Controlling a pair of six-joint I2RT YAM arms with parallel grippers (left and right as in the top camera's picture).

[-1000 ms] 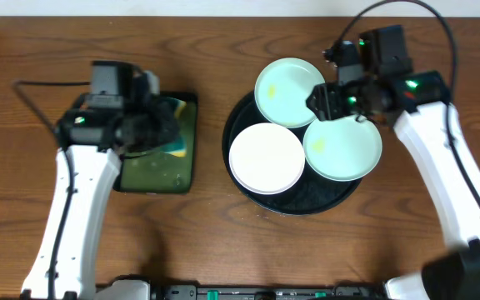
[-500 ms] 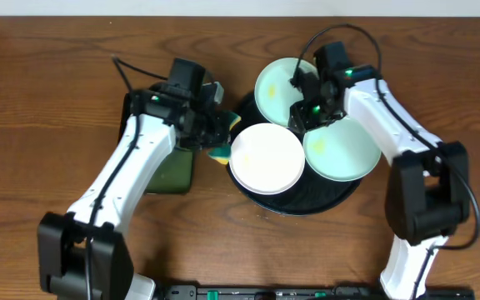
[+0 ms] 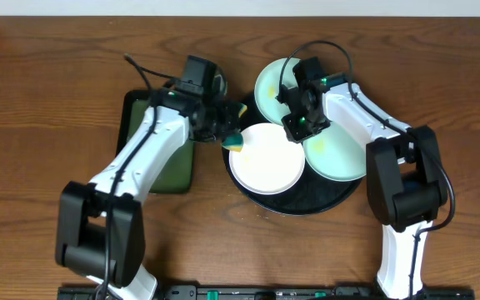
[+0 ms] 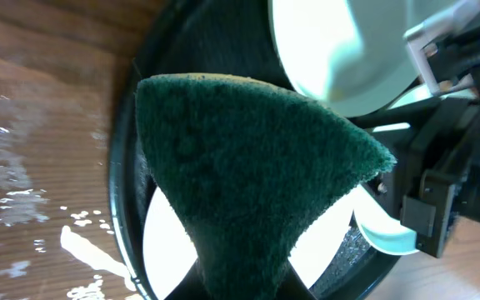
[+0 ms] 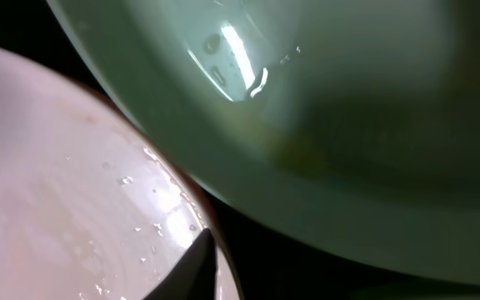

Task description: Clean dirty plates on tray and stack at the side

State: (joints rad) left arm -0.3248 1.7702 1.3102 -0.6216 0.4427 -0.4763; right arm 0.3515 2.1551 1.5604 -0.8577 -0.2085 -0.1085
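Note:
The round black tray (image 3: 307,205) holds three plates. The white plate (image 3: 265,160) lies at its front left, one mint plate (image 3: 275,83) at the back and another pale plate (image 3: 348,154) at the right. My left gripper (image 3: 226,132) is shut on a sponge (image 3: 236,142), green side up, at the white plate's left rim. In the left wrist view the sponge (image 4: 248,167) hangs over the white plate (image 4: 169,250). My right gripper (image 3: 298,127) sits on the white plate's back right rim. One fingertip (image 5: 194,267) rests inside that rim (image 5: 57,183); the other is hidden in shadow.
A rectangular black tray with a green inside (image 3: 161,162) lies left of the round tray, under my left arm. Water is spilled on the wood (image 4: 82,246) beside the round tray's rim (image 4: 123,208). The mint plate (image 5: 348,125) overlaps close above the right gripper.
My left gripper has carried the sponge from the rectangular tray rightward to the white plate's rim. My right gripper has moved left and down from between the mint plates onto the white plate's rim.

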